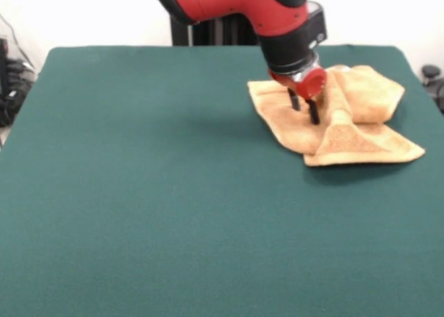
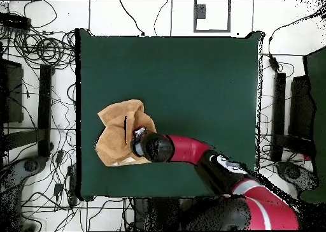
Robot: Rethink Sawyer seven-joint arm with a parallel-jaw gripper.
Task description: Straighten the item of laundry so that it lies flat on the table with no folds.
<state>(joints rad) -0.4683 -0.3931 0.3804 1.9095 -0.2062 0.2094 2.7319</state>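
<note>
The tan-orange towel (image 1: pixel 350 133) lies crumpled on the green table (image 1: pixel 152 192), on the right side towards the far edge. A raised fold runs down its middle and layers are bunched at the back right. My gripper (image 1: pixel 304 106) points down over the towel's left, flatter part, just left of the ridge. Its two black fingers (image 1: pixel 313 111) stand apart with their tips at the cloth and nothing between them. In the overhead view the towel (image 2: pixel 116 135) lies near the table's left edge, with the gripper (image 2: pixel 137 143) over its right side.
The towel is close to the table's right edge in the front view (image 1: pixel 409 74). Cables and equipment lie on the floor around the table (image 2: pixel 44 51). The arm (image 2: pixel 191 150) reaches in from the base side.
</note>
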